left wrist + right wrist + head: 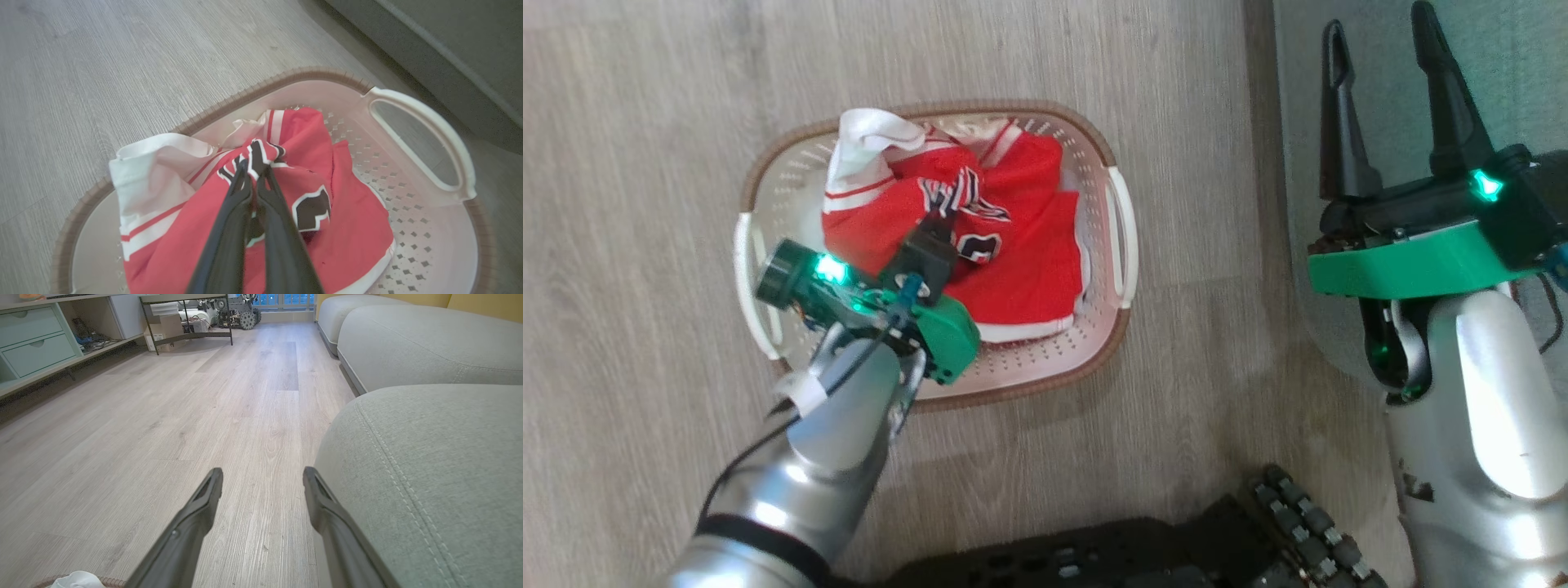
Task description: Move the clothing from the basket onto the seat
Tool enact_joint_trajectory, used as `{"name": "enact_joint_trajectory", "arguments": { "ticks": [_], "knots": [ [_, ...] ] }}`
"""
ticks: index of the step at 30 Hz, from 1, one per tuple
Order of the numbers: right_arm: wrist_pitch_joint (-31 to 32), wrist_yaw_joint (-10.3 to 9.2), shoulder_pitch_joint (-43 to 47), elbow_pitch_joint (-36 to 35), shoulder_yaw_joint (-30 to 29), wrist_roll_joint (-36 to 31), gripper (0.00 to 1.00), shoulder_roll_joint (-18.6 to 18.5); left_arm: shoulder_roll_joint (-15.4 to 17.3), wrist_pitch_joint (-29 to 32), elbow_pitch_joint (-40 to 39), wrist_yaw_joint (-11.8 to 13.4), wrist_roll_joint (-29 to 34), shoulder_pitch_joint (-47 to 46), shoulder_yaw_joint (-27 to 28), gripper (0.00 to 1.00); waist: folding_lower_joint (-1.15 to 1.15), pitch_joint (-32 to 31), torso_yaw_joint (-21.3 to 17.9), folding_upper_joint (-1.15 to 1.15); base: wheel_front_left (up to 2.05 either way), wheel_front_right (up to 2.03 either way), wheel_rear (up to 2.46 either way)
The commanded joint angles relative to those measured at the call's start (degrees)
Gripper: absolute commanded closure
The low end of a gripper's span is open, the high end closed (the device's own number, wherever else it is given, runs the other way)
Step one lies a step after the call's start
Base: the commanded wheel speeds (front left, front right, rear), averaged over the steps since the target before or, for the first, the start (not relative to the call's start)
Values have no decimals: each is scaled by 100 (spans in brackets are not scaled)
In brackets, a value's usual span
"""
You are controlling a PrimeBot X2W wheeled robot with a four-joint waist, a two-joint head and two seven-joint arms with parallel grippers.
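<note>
Left gripper (pixel 253 165), its long dark fingers pressed together, pinched a black-lettered fold of the shiny red, white-trimmed basketball clothing (pixel 351 212). It lay bunched in the middle of the oval cream perforated plastic basket (pixel 425 192) on the pale wooden floor (pixel 645 163). Right gripper (pixel 1379 24) hung spread and empty above the edge of the grey-green fabric seat (pixel 429 477).

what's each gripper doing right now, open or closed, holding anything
Left gripper: closed on a fold of the clothing, which lies in the basket.
Right gripper: open, holding nothing.
</note>
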Motion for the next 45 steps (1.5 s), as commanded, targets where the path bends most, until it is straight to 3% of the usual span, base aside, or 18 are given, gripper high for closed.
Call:
{"name": "enact_joint_trajectory", "arguments": {
  "ticks": [1, 9, 20, 34, 45],
  "knots": [
    [-36, -2, 112, -119, 56, 58, 0, -17, 20, -56, -290, -23, -51, 276, 46, 100, 0, -205, 77, 0, 0, 0, 0],
    [-36, -2, 270, 117, 15, 68, 0, -17, 26, -56, -1028, -97, -346, 645, 170, 100, 0, -899, 186, 0, 0, 0, 0],
    [-36, -2, 980, 463, -155, -75, 0, -17, 100, -56, -1937, -205, -655, 1310, 385, 100, 0, -2489, 380, 0, 0, 0, 0],
    [-36, -2, 2167, 720, -50, -177, 0, -17, 222, -6, -2233, -311, -854, 1482, 466, 100, 0, -4352, 508, 0, 0, 0, 0],
    [-36, -2, 2507, 627, 564, -113, 0, -17, 311, 429, -2675, -390, -927, 1173, 414, 100, 0, -4802, 495, 0, 0, 0, 0]
  ]
}}
